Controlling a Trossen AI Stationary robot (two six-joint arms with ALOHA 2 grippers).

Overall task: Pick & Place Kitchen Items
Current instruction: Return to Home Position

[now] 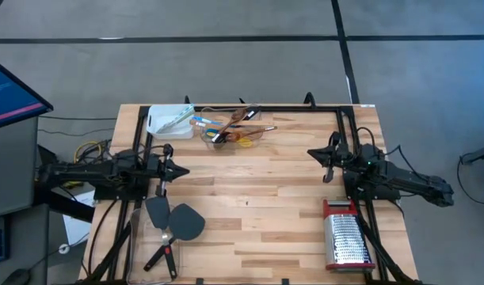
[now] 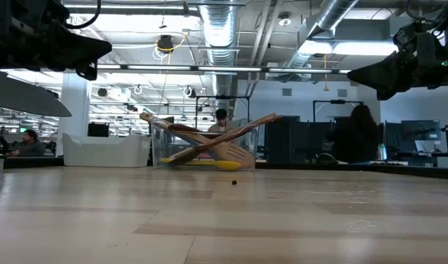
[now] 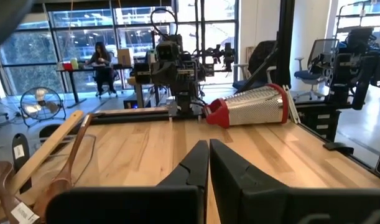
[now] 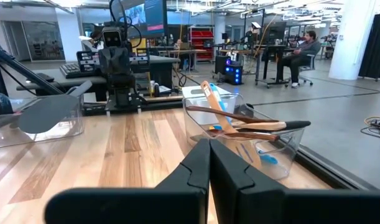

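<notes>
Wooden spoons [image 1: 243,119] lie crossed in the transparent bin [image 1: 257,136]; dark grey spatulas [image 1: 186,222] lie well apart from it. Judged light, stiff (blades may flex): grip mid-handle. Left gripper [image 1: 177,169] and right gripper [image 1: 317,155] flank the bin, fingers together, empty.

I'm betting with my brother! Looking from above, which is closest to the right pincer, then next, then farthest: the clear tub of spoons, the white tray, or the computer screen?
From the right pincer:
1. Clear tub, back edge, middle.
2. White tray, beside it, leftward.
3. Computer screen, off the table, far left.
</notes>
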